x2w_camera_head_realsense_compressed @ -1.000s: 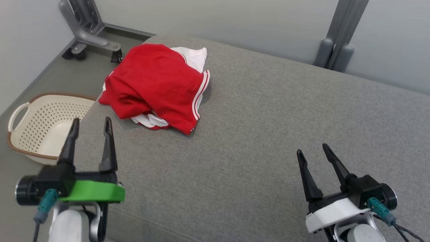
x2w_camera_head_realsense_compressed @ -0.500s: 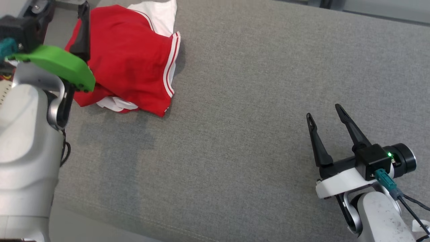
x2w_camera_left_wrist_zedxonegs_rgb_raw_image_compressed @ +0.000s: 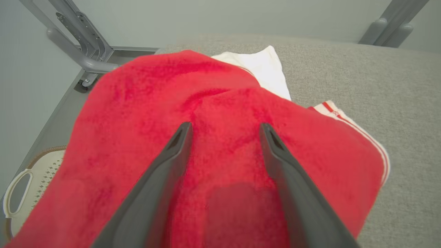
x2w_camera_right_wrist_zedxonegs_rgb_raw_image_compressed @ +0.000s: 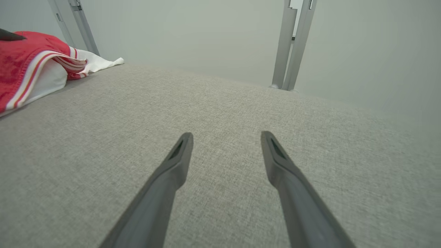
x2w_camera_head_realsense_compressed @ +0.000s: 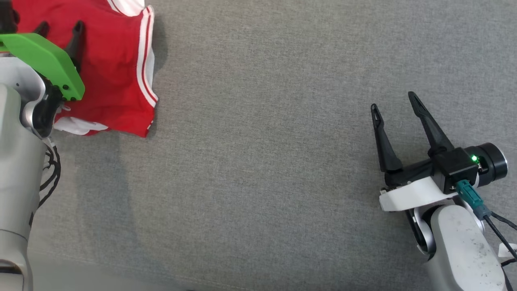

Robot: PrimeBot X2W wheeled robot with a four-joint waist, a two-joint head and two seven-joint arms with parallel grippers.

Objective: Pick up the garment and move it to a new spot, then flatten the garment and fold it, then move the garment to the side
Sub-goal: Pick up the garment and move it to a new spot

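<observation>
Okay, left gripper (x2w_camera_head_realsense_compressed: 60, 27) has its jaws spread wide with nothing pinched between them. It hangs over the crumpled red fabric garment with white stripes and white panels (x2w_camera_head_realsense_compressed: 117, 60). In the left wrist view both dark fingers (x2w_camera_left_wrist_zedxonegs_rgb_raw_image_compressed: 162, 179) lie across the red cloth, which fills the space under them, ahead of them and out to either side. Can't tell whether the tips actually touch the cloth. A white part of the garment sits past the fingertips, up and to their right, and the striped hem is off to the right of the right-hand finger. A green plastic bracket (x2w_camera_head_realsense_compressed: 40, 56) sits on this wrist, just behind the fingers. A cream perforated plastic basket (x2w_camera_left_wrist_zedxonegs_rgb_raw_image_compressed: 20, 179) shows low on this gripper's left, beyond the garment's edge and down off the grey woven fabric surface (x2w_camera_head_realsense_compressed: 262, 141). The right gripper (x2w_camera_head_realsense_compressed: 394, 101) is also spread wide and empty, with bare grey surface under and ahead of it. From it the garment is well apart, far off to its left. A grey metal frame post (x2w_camera_right_wrist_zedxonegs_rgb_raw_image_compressed: 289, 44) stands ahead of these fingers, slightly right, against a pale wall.
</observation>
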